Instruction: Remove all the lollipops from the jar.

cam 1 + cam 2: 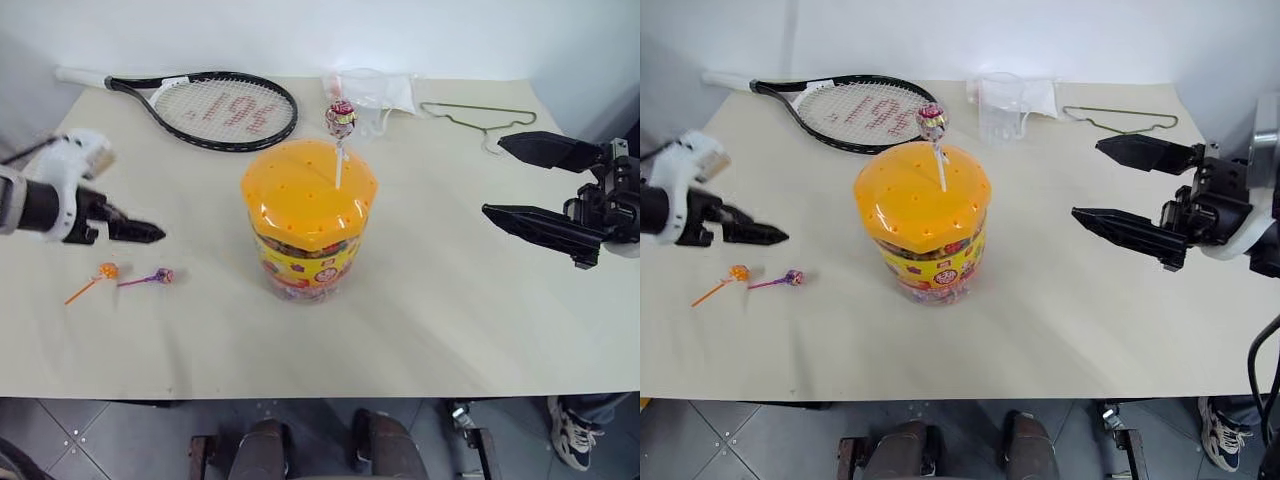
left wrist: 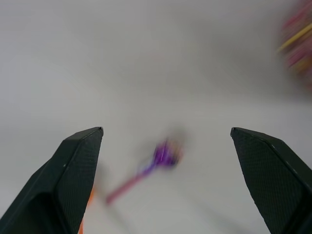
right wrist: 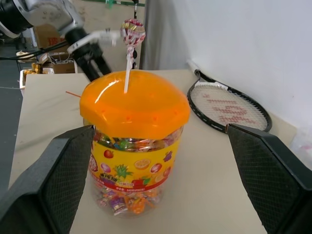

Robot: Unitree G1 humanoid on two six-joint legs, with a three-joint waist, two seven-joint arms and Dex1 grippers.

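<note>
the wide clear plastic jar with a yellow printed label and faceted orange lid stands near the middle of the pale matte table. one red-gold wrapped lollipop on a thin white stick stands upright in a hole in the lid, on the side toward the right edge. two more lie flat toward the table's left edge, just beside each other: the orange-red lollipop on an orange stick and the purple lollipop on a magenta stick.

the left black two-fingered gripper hangs above those two, fingers spread wide and holding nothing. the right black two-fingered gripper is also spread and empty, level with the jar, well to its right.

the remaining lollipop looks very light. its crinkly wrapper is likely slippery and its round head hard, so the stiff, slim stick just under the head seems the safest place to pinch, pulling straight up so the stick does not bend. the glossy lid is smooth and domed.

near the far edge lie a black-framed stringed racket, a clear plastic cup and a thin wire hanger.
</note>
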